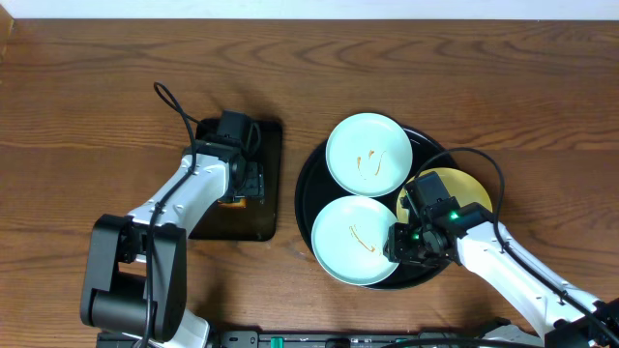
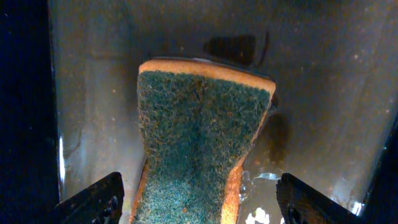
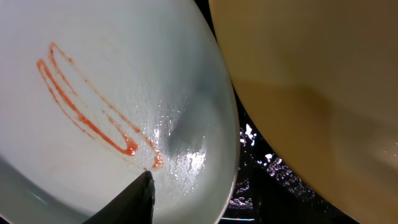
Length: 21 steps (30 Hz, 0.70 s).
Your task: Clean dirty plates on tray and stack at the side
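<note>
The left arm reaches over the rectangular tray (image 1: 271, 205); the left gripper (image 2: 199, 202) is spread wide around a sponge (image 2: 199, 124), not touching it. The right arm bends to the near plate (image 1: 353, 240) on the round tray (image 1: 304, 198); one finger of the right gripper (image 1: 402, 246) lies on it, but whether it grasps is not visible.

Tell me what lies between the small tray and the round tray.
Only bare wooden table separates small tray from round tray, seen overhead.
</note>
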{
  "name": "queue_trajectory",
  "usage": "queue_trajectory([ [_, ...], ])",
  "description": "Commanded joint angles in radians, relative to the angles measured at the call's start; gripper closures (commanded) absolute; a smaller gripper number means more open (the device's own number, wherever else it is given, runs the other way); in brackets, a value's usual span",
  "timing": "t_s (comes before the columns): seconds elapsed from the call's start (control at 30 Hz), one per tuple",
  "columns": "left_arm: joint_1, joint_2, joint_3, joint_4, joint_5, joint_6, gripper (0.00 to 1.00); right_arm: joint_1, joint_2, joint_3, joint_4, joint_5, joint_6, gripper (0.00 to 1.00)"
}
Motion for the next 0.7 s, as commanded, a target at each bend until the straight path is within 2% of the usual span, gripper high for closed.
queue_trajectory([
  [0.0, -0.003, 0.009, 0.003, 0.018, -0.035, 0.010, 0.24, 0.011, 0.004, -0.006, 0.002, 0.006, 0.013, 0.52],
  [0.13, -0.003, 0.009, 0.003, 0.026, -0.034, 0.010, 0.48, 0.011, 0.004, -0.006, 0.002, 0.006, 0.013, 0.51],
  [0.2, -0.003, 0.009, 0.000, 0.026, -0.034, 0.009, 0.57, 0.011, 0.004, -0.006, 0.002, 0.006, 0.013, 0.51],
  [0.43, -0.003, 0.009, -0.085, 0.106, -0.035, 0.005, 0.59, 0.013, 0.004, -0.006, 0.002, 0.002, 0.013, 0.50],
  [0.47, -0.003, 0.009, -0.097, 0.115, -0.034, 0.005, 0.62, 0.013, 0.004, -0.006, 0.002, 0.002, 0.014, 0.50],
  [0.6, -0.003, 0.006, -0.103, 0.118, -0.035, 0.005, 0.87, 0.013, 0.004, -0.006, 0.002, 0.002, 0.013, 0.50],
  [0.67, -0.003, -0.002, -0.103, 0.117, -0.035, -0.003, 0.92, 0.013, 0.004, -0.006, 0.002, 0.002, 0.013, 0.50],
])
